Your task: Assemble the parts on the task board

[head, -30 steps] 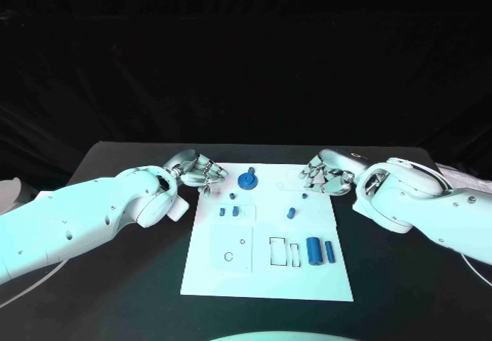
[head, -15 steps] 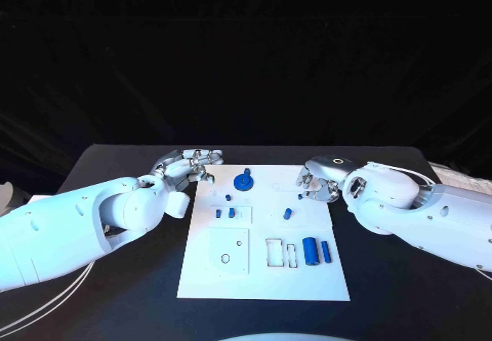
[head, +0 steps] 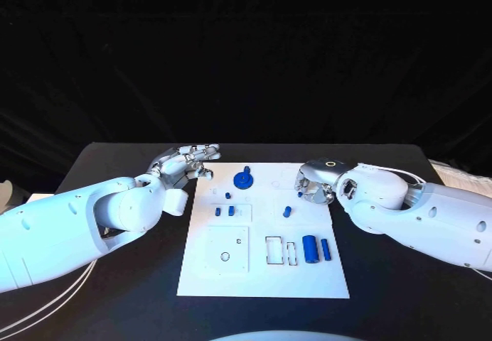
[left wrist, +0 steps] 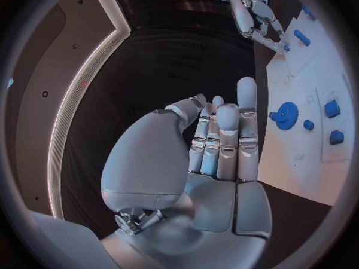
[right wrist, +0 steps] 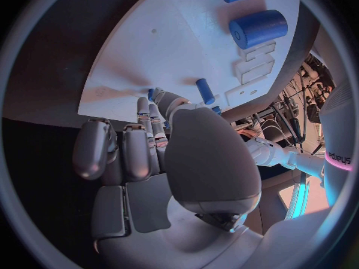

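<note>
The white task board [head: 308,284] lies mid-table. On it are a blue gear [head: 244,180], two small blue blocks [head: 225,211], a short blue peg [head: 287,210] and two blue cylinders [head: 317,249] beside rectangular slots. My left hand [head: 188,162] hovers off the board's far left corner, fingers stretched out and holding nothing; the left wrist view shows that hand [left wrist: 217,155] with the gear [left wrist: 284,113] beyond it. My right hand [head: 313,181] is curled at the board's far right edge, fingertips down by a tiny blue piece [head: 298,193]. The thumb [right wrist: 202,161] hides whether that piece is pinched.
The black table [head: 410,298] extends around the board on all sides. A square recessed plate with holes [head: 227,249] takes up the board's near left. In the right wrist view the cylinders [right wrist: 258,28] lie beyond the hand on the board [right wrist: 172,54].
The head camera shifted. My left hand uncurled its fingers and lifted slightly away from the board's corner. My right hand stayed curled at the board's far right edge, its wrist rolled a little.
</note>
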Available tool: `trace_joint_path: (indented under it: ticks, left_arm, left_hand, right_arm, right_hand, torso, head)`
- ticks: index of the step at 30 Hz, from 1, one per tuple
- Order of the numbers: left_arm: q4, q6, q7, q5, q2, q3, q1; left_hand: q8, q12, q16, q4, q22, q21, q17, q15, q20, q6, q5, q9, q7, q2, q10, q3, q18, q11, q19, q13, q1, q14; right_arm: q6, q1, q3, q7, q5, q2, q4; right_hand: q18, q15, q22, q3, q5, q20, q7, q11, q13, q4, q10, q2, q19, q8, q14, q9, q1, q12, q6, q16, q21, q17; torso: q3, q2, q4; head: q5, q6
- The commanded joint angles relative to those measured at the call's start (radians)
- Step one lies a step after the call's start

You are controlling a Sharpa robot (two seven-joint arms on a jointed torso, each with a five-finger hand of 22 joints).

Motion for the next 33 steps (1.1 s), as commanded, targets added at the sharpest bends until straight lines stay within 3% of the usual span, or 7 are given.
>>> trace_joint_path:
  ticks: [1, 5, 9, 18, 24, 33]
  left_arm:
    - [0.008, 0.018, 0.028, 0.018, -0.001, 0.001, 0.0]
    - [0.013, 0.02, 0.026, 0.018, -0.003, 0.001, 0.0]
    - [0.016, 0.018, 0.022, 0.018, -0.006, 0.001, 0.0]
    - [0.018, 0.015, 0.019, 0.019, -0.01, 0.001, 0.0]
    - [0.018, 0.014, 0.016, 0.019, -0.011, 0.001, 0.0]
    - [0.017, 0.012, 0.01, 0.019, -0.011, 0.001, 0.0]
  left_hand:
    - [-0.001, 0.006, 0.007, 0.0, -0.001, -0.003, 0.0, -0.001, -0.007, -0.005, 0.002, -0.001, -0.001, 0.007, -0.004, -0.007, 0.011, 0.001, 0.003, 0.001, 0.001, -0.005]
    - [-0.001, 0.01, 0.008, -0.003, -0.001, -0.004, -0.002, -0.001, -0.007, -0.007, 0.003, -0.001, 0.0, 0.009, -0.005, -0.008, 0.011, 0.001, 0.003, 0.002, 0.005, -0.006]
    - [0.001, 0.016, 0.01, -0.012, -0.002, -0.005, -0.003, -0.001, -0.007, -0.007, 0.005, -0.001, 0.0, 0.013, -0.008, -0.006, 0.011, 0.001, 0.005, 0.003, 0.015, -0.006]
    - [0.001, 0.019, 0.01, -0.015, -0.002, -0.005, -0.005, -0.001, -0.007, -0.008, 0.006, -0.001, 0.0, 0.014, -0.011, -0.006, 0.011, 0.001, 0.006, 0.004, 0.019, -0.007]
    - [0.001, 0.021, 0.01, -0.017, -0.002, -0.005, -0.007, -0.001, -0.007, -0.01, 0.006, -0.001, 0.002, 0.012, -0.013, -0.008, 0.011, 0.002, 0.006, 0.004, 0.019, -0.008]
    - [0.0, 0.024, 0.01, -0.018, -0.002, -0.006, -0.011, 0.001, -0.006, -0.015, 0.005, -0.002, 0.004, 0.01, -0.02, -0.011, 0.01, 0.004, 0.006, 0.004, 0.017, -0.009]
  right_arm:
    - [0.025, -0.005, 0.0, 0.003, -0.025, 0.007, -0.005]
    - [0.025, -0.008, 0.0, 0.009, -0.023, 0.014, -0.012]
    - [0.03, -0.011, -0.001, 0.012, -0.019, 0.019, -0.018]
    - [0.061, -0.015, -0.001, 0.013, -0.017, 0.027, -0.026]
    - [0.088, -0.016, -0.001, 0.007, -0.018, 0.034, -0.035]
    - [0.111, -0.017, -0.004, -0.012, -0.023, 0.044, -0.045]
  right_hand:
    - [0.017, 0.0, -0.001, 0.01, -0.004, -0.001, 0.001, 0.0, -0.007, -0.002, 0.011, 0.003, 0.002, 0.002, 0.051, 0.001, -0.01, -0.002, 0.011, -0.005, -0.004, -0.002]
    - [0.017, -0.001, -0.001, 0.022, -0.01, -0.001, 0.001, -0.001, -0.018, -0.007, 0.02, 0.009, 0.003, 0.002, 0.051, 0.002, -0.011, -0.001, 0.018, -0.004, -0.005, -0.003]
    - [0.016, -0.001, 0.001, 0.044, -0.05, -0.002, 0.0, -0.003, -0.03, -0.015, 0.039, 0.024, 0.006, 0.005, 0.052, 0.004, -0.011, 0.002, 0.033, -0.001, -0.004, -0.001]
    - [0.015, -0.006, 0.008, 0.074, -0.068, -0.006, -0.005, -0.01, -0.038, -0.04, 0.081, 0.052, 0.01, 0.017, 0.055, 0.015, -0.006, 0.01, 0.069, 0.007, 0.0, 0.004]
    - [0.015, -0.006, 0.009, 0.076, -0.069, -0.007, -0.005, -0.01, -0.04, -0.047, 0.081, 0.05, 0.011, 0.016, 0.055, 0.016, -0.007, 0.007, 0.071, 0.008, 0.001, 0.004]
    - [0.015, -0.002, 0.004, 0.075, -0.071, -0.005, -0.003, -0.005, -0.05, -0.055, 0.059, 0.029, 0.009, 0.0, 0.053, 0.015, -0.037, -0.02, 0.056, 0.006, -0.003, -0.003]
  torso:
    - [-0.0007, 0.0, 0.0019]
    - [0.0, -0.001, -0.0004]
    - [0.0, -0.001, -0.0006]
    - [0.0008, -0.001, 0.0002]
    - [0.0005, -0.002, -0.001]
    - [0.0002, -0.003, -0.0024]
  head:
    - [0.0, -0.004]
    - [0.003, -0.006]
    - [0.004, -0.008]
    - [0.005, -0.011]
    - [0.004, -0.013]
    - [0.003, -0.012]
